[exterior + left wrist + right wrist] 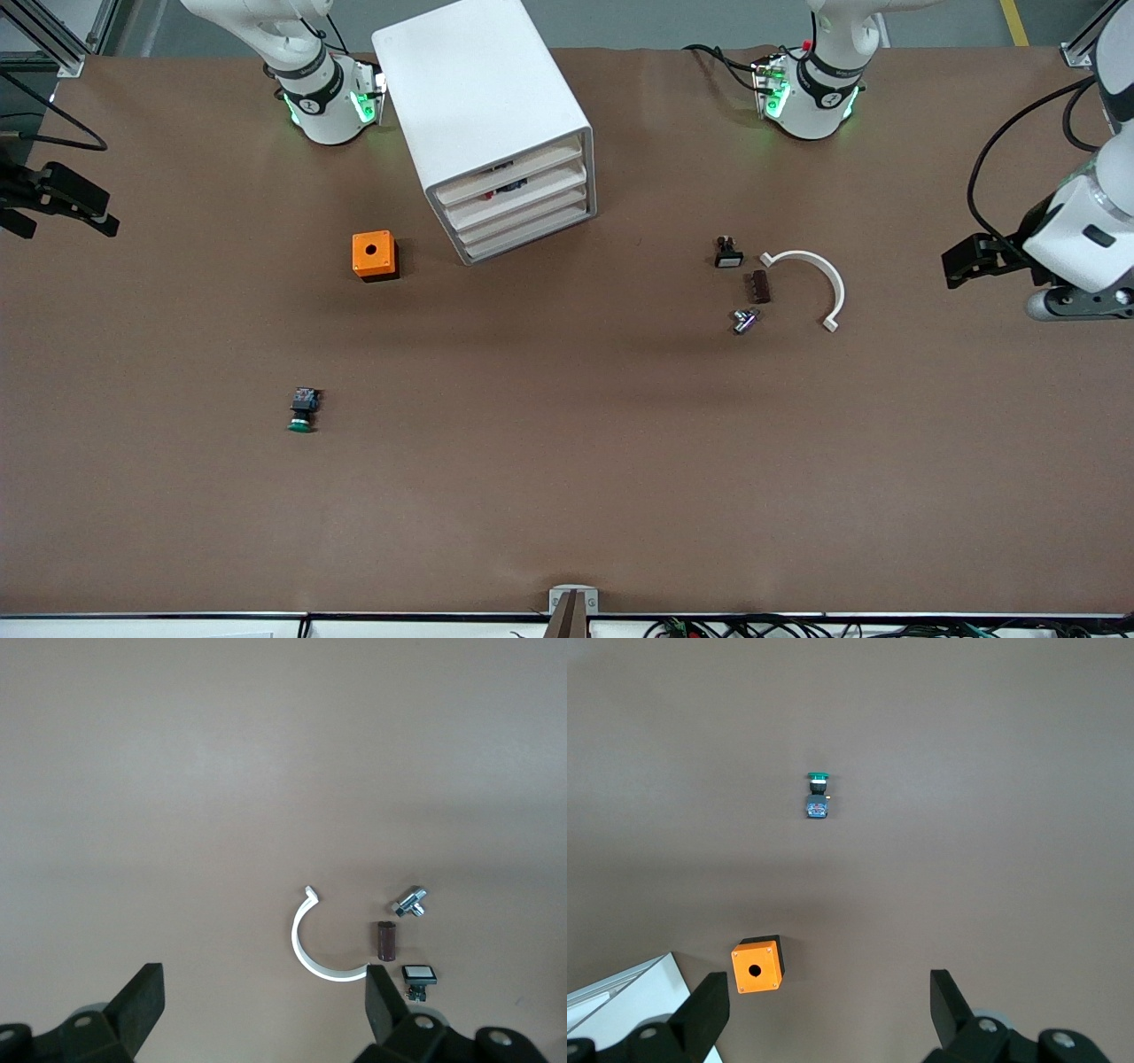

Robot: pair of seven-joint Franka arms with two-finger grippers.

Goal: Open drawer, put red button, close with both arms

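Note:
The white cabinet (483, 106) stands near the robots' bases, its four beige drawer fronts (523, 206) all pushed in. A small dark thing with a bit of red (508, 187) shows in the gap above the second front from the top; I take it for the red button, mostly hidden. My left gripper (961, 264) hangs open and empty over the left arm's end of the table, and in its wrist view (263, 1001) the white curved piece and the small things by it show near its fingers. My right gripper (66, 202) is open and empty over the right arm's end, also seen in its wrist view (828, 1001).
An orange box with a hole (373, 255) (757, 965) sits beside the cabinet. A green-capped button (302, 410) (817, 793) lies nearer the camera. A white curved piece (834, 276) (310, 943), a brown cylinder (759, 286), a metal part (744, 320) and a small black switch (728, 252) lie toward the left arm.

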